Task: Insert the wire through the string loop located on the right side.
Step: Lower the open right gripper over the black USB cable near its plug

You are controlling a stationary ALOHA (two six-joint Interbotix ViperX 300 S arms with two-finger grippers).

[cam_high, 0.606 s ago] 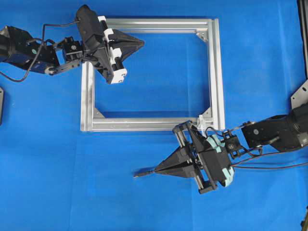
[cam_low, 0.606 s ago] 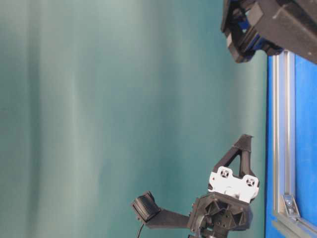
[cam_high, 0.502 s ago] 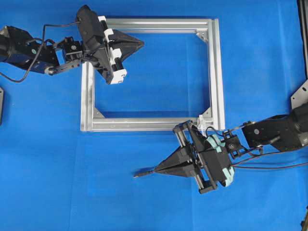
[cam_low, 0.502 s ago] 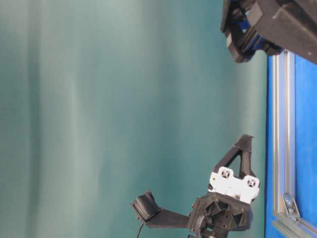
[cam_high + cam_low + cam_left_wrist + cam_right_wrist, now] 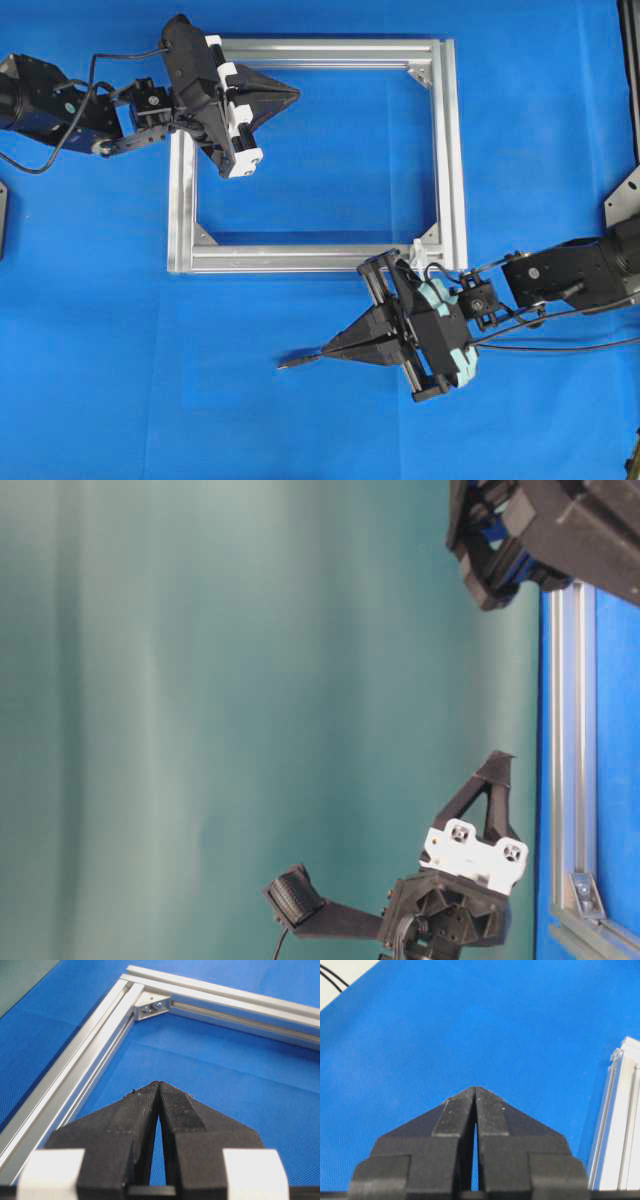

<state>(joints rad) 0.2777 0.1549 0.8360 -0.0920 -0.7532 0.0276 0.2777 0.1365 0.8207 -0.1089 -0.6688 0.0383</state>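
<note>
Blue cloth covers the whole surface, with a silver rectangular aluminium frame lying flat around the middle of the overhead view. Left end effector, black with white blocks, sits over the frame's 10 o'clock corner, tips pressed together with nothing between them in its wrist view. Right end effector, black with a teal back, is just outside the frame's 5 o'clock corner, pointing toward 9 o'clock; it looks closed too, and a thin dark stub, likely the long thin black wire's plug tip, pokes out past its tips. From the wrist view I can't make out any wire in there at all, so I'm not sure it's truly gripped. Something small and whitish at that 5 o'clock corner may be the tiny whitish string loop, but it's too small to call. Risk as I see it: the tip faces away from the loop, so swinging round could let a floppy wire slip or sag and miss, or snag the bracket.
</note>
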